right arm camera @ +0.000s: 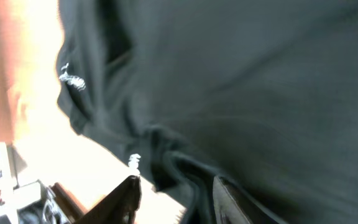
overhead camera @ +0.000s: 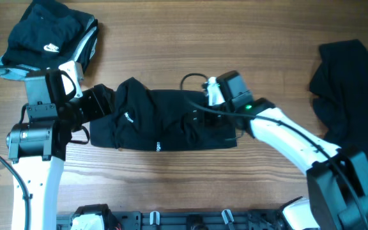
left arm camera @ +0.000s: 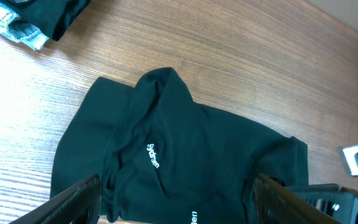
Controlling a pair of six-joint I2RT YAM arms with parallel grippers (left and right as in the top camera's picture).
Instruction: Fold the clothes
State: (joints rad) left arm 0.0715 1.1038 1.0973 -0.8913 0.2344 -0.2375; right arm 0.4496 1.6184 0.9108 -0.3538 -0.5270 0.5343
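**Item:** black garment (overhead camera: 165,121), mid-table, laid out as a flattened band. Its long axis runs left to right, and one rumpled hump rises toward the left end. White lettering (left arm camera: 153,155) shows on the upper layer.

**Left gripper** (overhead camera: 98,105): at the band's left end, facing along the long axis. Its fingers (left arm camera: 73,199) are spread wide, with the cloth well below them and nothing pinched.

**Right gripper** (overhead camera: 200,118): down on the cloth right of centre. Its fingers (right arm camera: 126,196) stand somewhat apart with a ridge of fabric in the gap. The wrist view is blurred, so it cannot be told whether that ridge is actually clamped.

**Governing relation:** the garment stretches from the left gripper rightward to just past the right gripper. Each arm is nearest its own half, so a fold would likely bring one end over toward the other.

**Also in view:** folded swoosh garment (overhead camera: 46,32) at the far left; dark heap (overhead camera: 353,80) at the far right, well apart.

**Support:** wooden table (overhead camera: 171,38).
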